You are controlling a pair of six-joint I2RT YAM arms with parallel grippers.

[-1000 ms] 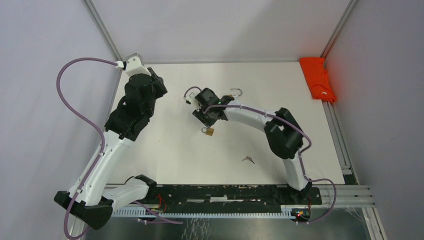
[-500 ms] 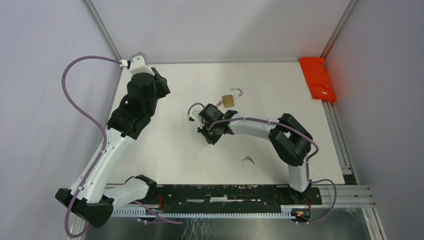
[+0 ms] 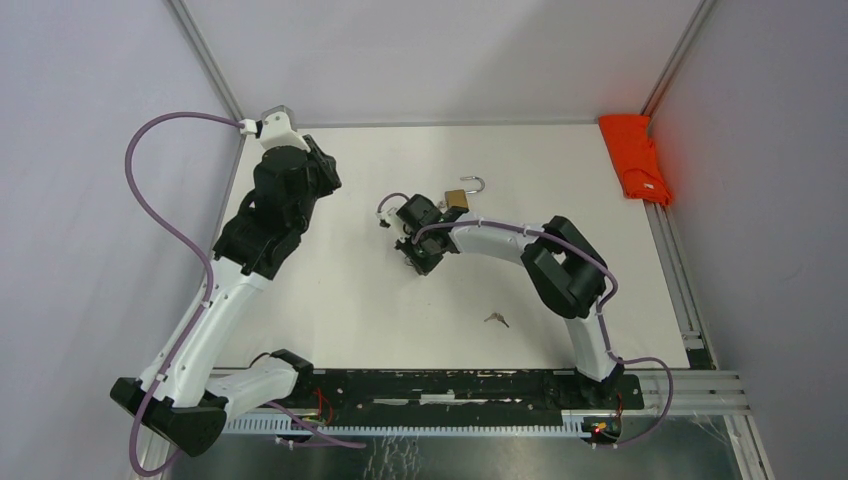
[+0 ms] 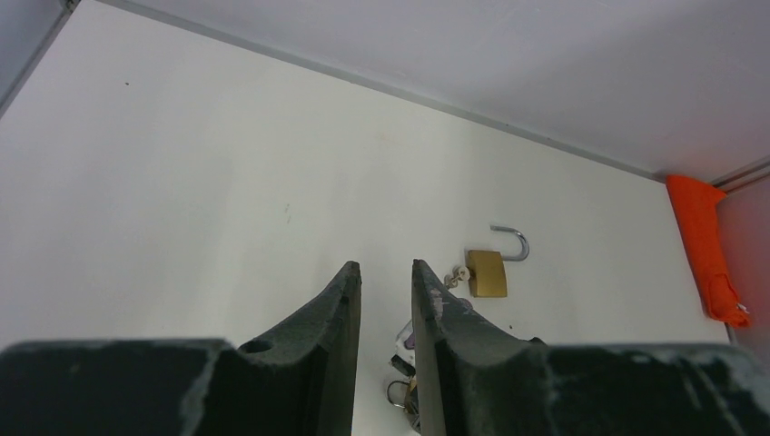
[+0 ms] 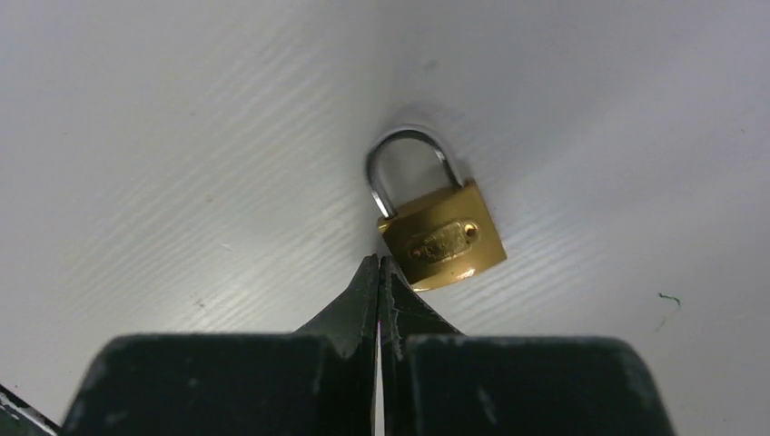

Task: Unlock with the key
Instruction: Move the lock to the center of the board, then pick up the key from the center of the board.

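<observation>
Left arm stood raised over the far left corner of the table point(image 3: 340, 300), its pincer point(image 4: 384, 269) off the surface, fingers parted by a narrow gap with nothing between them. Toward the middle, the right arm reached in low from the right side. Its pincer point(image 5: 379, 262) was pressed together, tips meeting, nothing pinched. Brass padlock point(image 5: 442, 238) lay flat on the table just beyond those tips, its near corner right beside them; whether they touched could not be told. Its shackle arched away from the pincer and appeared seated in the body. From the top view this padlock was hidden under the right wrist. Just past the right wrist, toward the far edge, lay a second brass padlock point(image 3: 457, 199), its shackle swung open and hooked off to the right. In the left wrist view something small and metallic hung at its left side, too small to make out. Two keys lay together on the table nearer the arm bases, well apart from both padlocks and both pincers. At the far right corner an orange cloth point(image 3: 635, 155) lay along the table's edge.
</observation>
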